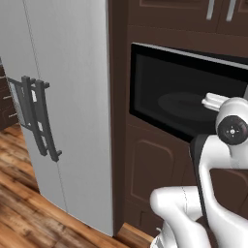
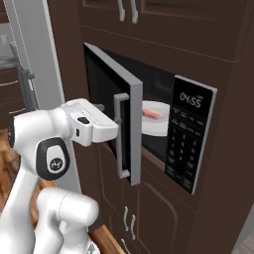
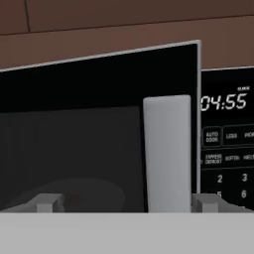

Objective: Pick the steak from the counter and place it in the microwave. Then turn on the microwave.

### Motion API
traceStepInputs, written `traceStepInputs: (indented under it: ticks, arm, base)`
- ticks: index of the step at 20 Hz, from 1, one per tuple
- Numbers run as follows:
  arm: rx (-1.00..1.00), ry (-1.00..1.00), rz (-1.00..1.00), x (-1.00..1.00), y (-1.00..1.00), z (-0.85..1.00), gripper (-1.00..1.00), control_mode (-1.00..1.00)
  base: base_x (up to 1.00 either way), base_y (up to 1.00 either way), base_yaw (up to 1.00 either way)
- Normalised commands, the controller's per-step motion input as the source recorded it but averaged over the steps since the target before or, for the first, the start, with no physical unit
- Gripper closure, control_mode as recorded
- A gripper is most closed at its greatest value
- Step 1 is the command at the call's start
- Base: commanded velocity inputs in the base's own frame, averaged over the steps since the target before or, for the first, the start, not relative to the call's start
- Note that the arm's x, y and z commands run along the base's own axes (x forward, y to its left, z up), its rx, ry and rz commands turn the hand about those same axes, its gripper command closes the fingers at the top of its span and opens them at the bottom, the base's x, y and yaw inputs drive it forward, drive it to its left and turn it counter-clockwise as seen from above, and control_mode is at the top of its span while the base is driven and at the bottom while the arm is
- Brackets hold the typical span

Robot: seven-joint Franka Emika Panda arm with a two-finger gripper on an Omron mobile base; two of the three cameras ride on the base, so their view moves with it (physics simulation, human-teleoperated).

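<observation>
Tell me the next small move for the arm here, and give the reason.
Probably push the microwave door shut. The steak already lies on the white plate inside the microwave, and the door stands ajar. The open gripper sits right at the door, close to its grey handle. The keypad comes after.

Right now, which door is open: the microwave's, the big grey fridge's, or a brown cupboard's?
The microwave door, swung partly out, showing the steak on its plate inside. The fridge and cupboard doors sit flush shut.
</observation>
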Motion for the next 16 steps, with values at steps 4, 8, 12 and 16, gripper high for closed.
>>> traceStepInputs:
  ticks: [4, 8, 12, 16]
  arm:
    - [-0.04, -0.07, 0.0, 0.34, -0.12, -0.4, -1.0, -1.0]
    - [-0.03, -0.06, 0.0, 0.32, -0.12, -0.36, -1.0, -1.0]
    - [-0.01, -0.05, 0.0, 0.33, -0.13, -0.3, -1.0, -1.0]
    - [0.0, -0.03, 0.0, 0.31, -0.13, -0.25, -1.0, -1.0]
  base:
    - [0.0, 0.0, 0.0]
    - [0.0, 0.0, 0.0]
    - [0.0, 0.0, 0.0]
    - [0.0, 0.0, 0.0]
